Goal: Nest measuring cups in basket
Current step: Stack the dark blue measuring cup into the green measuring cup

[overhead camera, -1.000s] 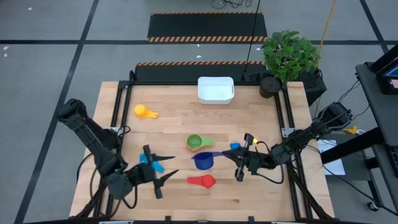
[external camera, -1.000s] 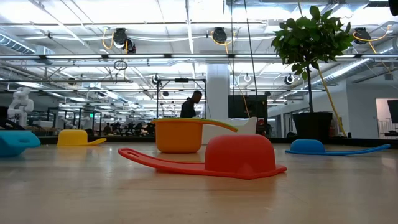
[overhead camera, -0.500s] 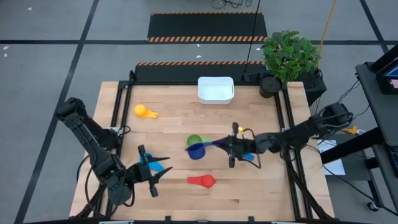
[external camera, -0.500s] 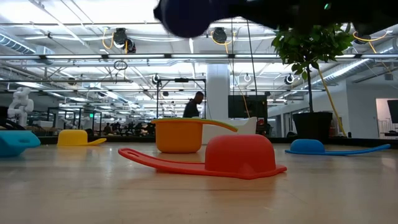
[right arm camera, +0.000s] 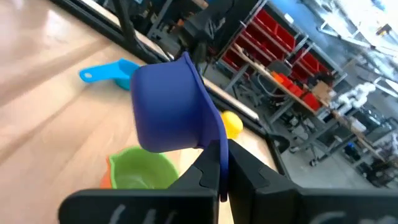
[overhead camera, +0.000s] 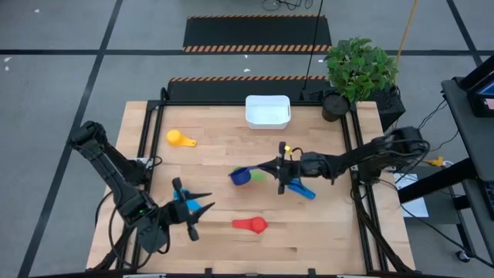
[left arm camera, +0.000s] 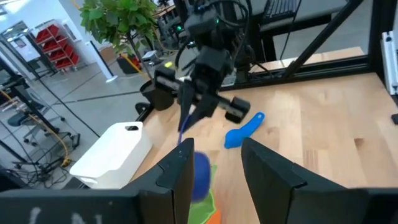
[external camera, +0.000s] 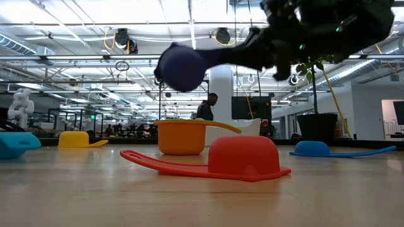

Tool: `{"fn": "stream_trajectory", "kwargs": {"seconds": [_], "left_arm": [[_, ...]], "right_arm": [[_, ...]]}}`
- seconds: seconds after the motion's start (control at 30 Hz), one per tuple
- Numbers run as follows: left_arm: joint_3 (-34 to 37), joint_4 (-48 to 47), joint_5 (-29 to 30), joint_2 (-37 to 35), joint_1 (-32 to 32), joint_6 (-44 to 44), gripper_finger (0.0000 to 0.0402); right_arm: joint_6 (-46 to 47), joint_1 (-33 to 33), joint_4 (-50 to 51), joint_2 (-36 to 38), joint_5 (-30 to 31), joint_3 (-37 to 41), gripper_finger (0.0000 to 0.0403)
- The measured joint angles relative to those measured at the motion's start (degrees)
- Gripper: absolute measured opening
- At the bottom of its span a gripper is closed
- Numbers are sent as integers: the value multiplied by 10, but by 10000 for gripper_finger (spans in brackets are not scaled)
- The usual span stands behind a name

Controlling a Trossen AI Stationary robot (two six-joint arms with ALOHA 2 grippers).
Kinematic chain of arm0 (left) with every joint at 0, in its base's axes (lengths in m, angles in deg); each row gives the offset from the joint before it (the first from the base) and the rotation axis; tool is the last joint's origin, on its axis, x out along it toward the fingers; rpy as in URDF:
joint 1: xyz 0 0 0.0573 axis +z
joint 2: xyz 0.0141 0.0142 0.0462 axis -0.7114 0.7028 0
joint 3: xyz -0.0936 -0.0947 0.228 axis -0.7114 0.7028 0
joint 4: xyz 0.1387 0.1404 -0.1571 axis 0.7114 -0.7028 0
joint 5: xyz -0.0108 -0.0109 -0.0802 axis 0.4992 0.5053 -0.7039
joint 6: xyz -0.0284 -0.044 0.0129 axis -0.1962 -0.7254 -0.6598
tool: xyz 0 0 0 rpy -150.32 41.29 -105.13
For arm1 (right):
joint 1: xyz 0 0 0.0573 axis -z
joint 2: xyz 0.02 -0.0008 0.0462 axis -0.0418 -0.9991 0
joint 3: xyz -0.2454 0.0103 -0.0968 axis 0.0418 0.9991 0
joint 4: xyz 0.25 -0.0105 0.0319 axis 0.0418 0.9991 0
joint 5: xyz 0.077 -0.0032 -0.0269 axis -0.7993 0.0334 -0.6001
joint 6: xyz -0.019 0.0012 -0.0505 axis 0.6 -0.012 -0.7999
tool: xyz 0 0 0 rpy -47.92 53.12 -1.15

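Note:
My right gripper [overhead camera: 282, 170] is shut on the dark blue measuring cup [overhead camera: 241, 176], which hangs over a green cup [right arm camera: 140, 171] nested in an orange one [external camera: 180, 137] at mid-table. My left gripper [overhead camera: 210, 205] stands open near the front left, above a light blue cup [overhead camera: 189, 207] that rests on the table; in the left wrist view nothing lies between its fingers. A yellow cup [overhead camera: 180, 138], a red cup [overhead camera: 251, 225] lying rim down and a blue cup [overhead camera: 303, 189] rest on the wood. The white basket [overhead camera: 268, 110] stands at the far edge. My right gripper pinches the dark blue cup's flat handle [right arm camera: 214, 140] between its two fingers, at the handle's free end. The fingers come level from the table's right and lie along the handle. The cup [external camera: 182, 68] sticks out beyond them, tilted and lifted clear above the orange cup.
A black plant pot [overhead camera: 333, 104] with a leafy plant stands at the far right corner, beside the basket. Black frame rails [overhead camera: 147, 139] run along the table's left and right sides. A person [external camera: 205, 107] stands far off in the room behind.
My right gripper has carried the dark blue cup toward the far edge and a little left, to a place over the green cup, and has sunk in the last half second. My left gripper's fingertips have drawn closer together.

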Motion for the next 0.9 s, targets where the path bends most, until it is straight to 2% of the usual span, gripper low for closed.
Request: {"fn": "stream_trajectory", "kwargs": {"seconds": [0.37,0.7,0.9], "left_arm": [[0,-3,0,0,2,0,136],[0,-2,0,0,2,-1,136],[0,-2,0,0,2,-1,136]], "right_arm": [[-33,24,-84,-98,-13,0,1],[-46,26,-81,-106,-15,0,2],[-45,26,-63,-106,-15,0,25]]}}
